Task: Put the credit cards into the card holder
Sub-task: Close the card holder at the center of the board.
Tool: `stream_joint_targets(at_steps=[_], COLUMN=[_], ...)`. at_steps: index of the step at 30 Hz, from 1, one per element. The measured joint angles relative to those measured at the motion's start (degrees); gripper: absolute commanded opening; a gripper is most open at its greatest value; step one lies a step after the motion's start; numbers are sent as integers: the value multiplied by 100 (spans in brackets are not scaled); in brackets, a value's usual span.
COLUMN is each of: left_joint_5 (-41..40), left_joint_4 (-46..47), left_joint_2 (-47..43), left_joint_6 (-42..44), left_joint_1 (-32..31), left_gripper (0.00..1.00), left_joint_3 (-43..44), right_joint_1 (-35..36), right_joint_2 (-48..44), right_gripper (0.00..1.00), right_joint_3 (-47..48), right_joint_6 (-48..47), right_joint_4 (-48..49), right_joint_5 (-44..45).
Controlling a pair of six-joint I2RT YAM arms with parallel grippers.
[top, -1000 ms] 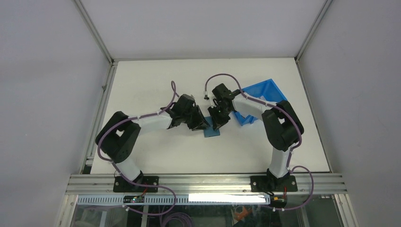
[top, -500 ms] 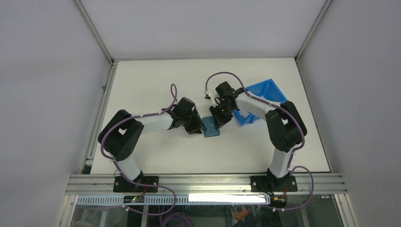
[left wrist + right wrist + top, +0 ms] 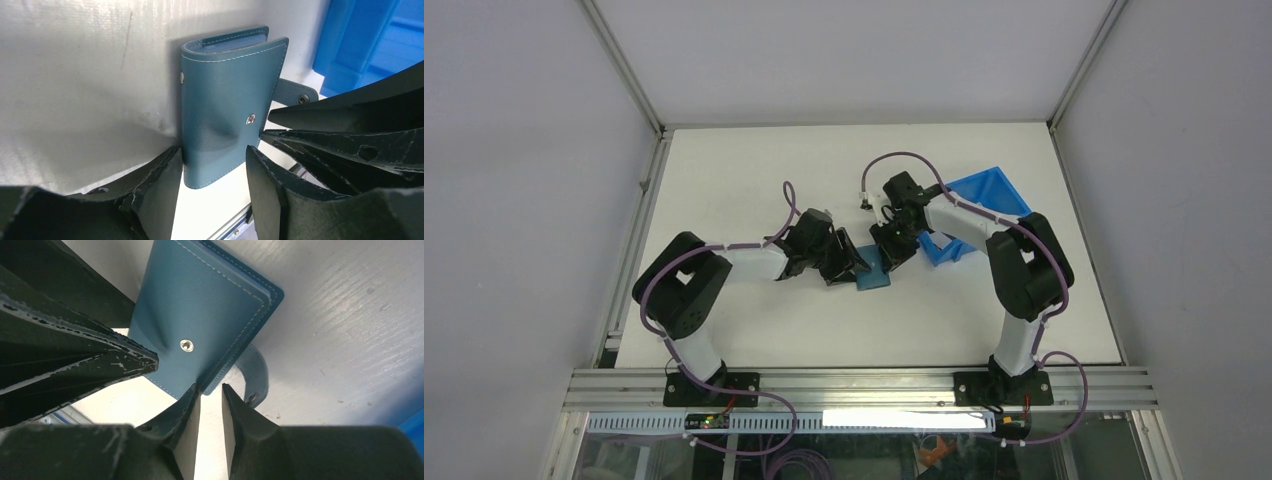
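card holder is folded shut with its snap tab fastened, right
Not quite. The snap tab is unfastened: the left wrist view shows it sticking out loose beside the card holder, with the stud on the cover bare. The card holder is folded shut.

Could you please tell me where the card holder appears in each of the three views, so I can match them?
Top external: the card holder lies mid-table, left of the blue bin.
Left wrist: the card holder fills the centre, folded, its long side upright.
Right wrist: the card holder sits upper centre, tilted.
Shared landmark: the silver snap stud on its cover, in both wrist views; too small to see from above.
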Motion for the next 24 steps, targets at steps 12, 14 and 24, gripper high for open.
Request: stream_joint_targets(at_steps=[12, 14, 24], left_joint_5=[227, 221, 157], left_joint_4=[577, 575, 577], left_joint_2=[304, 304, 310], left_joint_6=[-452, -483, -656], left_joint_1=[0, 0, -31], left_gripper=[25, 21, 13], left_joint_3=[-85, -109, -157], right_joint_1=[-46, -61, -385], right_joint_2=[0, -4, -826], right_gripper=[28, 28, 46], right_joint_3=[0, 0, -2], right_joint_6=[-142, -168, -382], right_joint_4=[-94, -114, -256], right_joint_5=[-184, -269, -850])
